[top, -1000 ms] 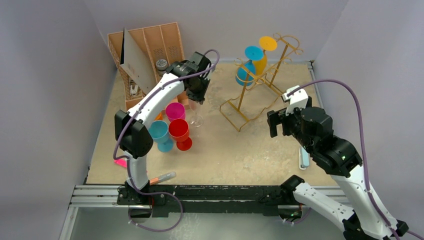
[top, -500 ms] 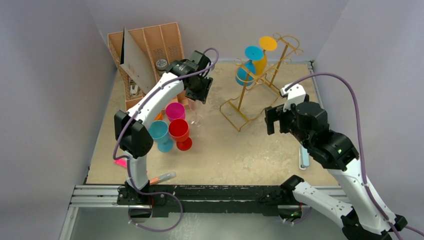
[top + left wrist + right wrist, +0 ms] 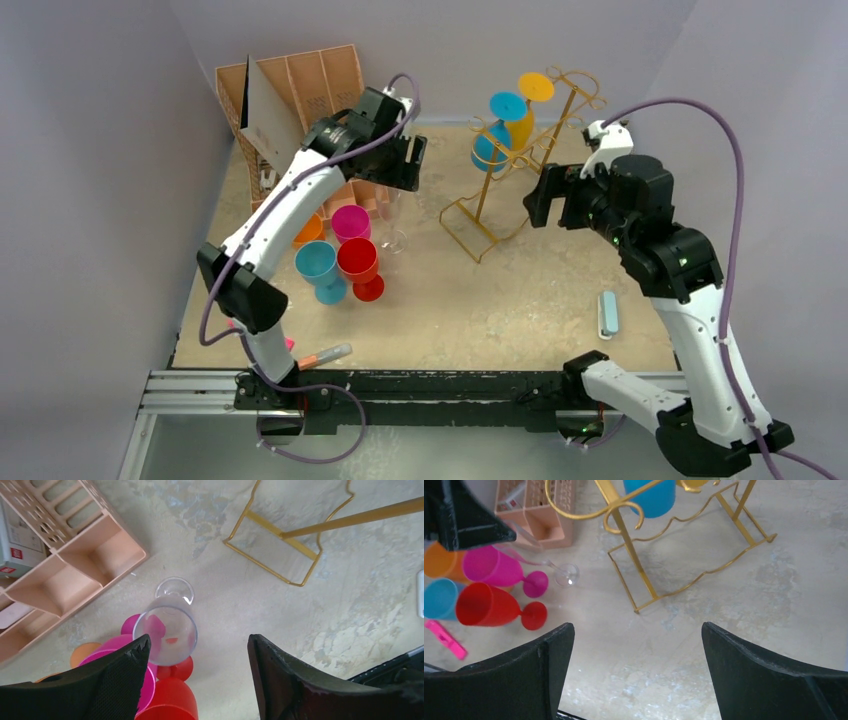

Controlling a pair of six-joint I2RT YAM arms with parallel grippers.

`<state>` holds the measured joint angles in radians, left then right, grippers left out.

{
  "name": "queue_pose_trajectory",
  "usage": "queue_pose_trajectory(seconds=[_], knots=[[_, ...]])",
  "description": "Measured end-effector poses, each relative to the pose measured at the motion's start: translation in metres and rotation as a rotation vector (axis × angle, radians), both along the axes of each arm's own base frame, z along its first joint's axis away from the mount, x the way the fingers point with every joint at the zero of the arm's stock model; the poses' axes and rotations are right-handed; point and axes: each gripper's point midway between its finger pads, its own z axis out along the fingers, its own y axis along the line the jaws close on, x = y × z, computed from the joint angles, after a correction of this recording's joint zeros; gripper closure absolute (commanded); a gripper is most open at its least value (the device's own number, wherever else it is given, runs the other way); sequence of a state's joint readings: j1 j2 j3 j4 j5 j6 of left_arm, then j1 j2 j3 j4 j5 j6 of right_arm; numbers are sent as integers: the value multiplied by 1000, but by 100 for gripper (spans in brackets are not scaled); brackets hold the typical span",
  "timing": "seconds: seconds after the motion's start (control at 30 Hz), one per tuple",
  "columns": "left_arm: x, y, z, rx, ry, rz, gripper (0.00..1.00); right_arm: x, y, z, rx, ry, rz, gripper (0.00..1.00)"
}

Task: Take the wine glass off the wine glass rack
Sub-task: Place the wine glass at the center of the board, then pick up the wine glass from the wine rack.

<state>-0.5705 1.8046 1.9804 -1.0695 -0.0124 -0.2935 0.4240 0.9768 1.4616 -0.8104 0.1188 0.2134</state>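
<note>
Overhead, the left tool (image 3: pixel 408 165) is hanging open above the clear wine glass (image 3: pixel 392 228) standing on the worktop (image 3: pixel 520 300), while the blue wine glass (image 3: pixel 488 150) and the yellow wine glass (image 3: pixel 535 87) are hanging bowl-down on the wine glass rack (image 3: pixel 478 215). From the left wrist, its fingers (image 3: pixel 120 675) are spreading empty over that clear wine glass. From the right wrist, the right tool (image 3: pixel 636 627) is gaping wide and empty above the wine glass rack's base.

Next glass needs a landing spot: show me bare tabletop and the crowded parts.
Bare: the wide stretch in front of the wine glass rack, between the red glass and the pale blue bar. Crowded: the left, where glasses bunch by the tan organiser.
</note>
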Motion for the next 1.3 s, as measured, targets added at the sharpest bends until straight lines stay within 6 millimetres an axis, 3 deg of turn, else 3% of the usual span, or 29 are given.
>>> queue_pose_trajectory(seconds=[0.2, 0.47, 0.6, 0.73, 0.93, 1.3], knots=[[-15, 10, 47, -83, -124, 2, 23, 14, 8, 22, 111, 14, 15, 1], [-58, 37, 81, -161, -228, 18, 10, 46, 28, 46, 220, 21, 29, 5], [-79, 52, 91, -195, -263, 31, 5, 65, 32, 51, 251, 12, 6, 14], [-94, 64, 93, -212, -277, 47, 4, 90, 34, 53, 269, 8, -22, 21], [-106, 75, 76, -204, -248, 77, 4, 122, 35, 47, 274, 9, -61, 31], [-119, 78, 61, -248, -208, 120, 4, 166, 28, 44, 357, -2, -146, 42]])
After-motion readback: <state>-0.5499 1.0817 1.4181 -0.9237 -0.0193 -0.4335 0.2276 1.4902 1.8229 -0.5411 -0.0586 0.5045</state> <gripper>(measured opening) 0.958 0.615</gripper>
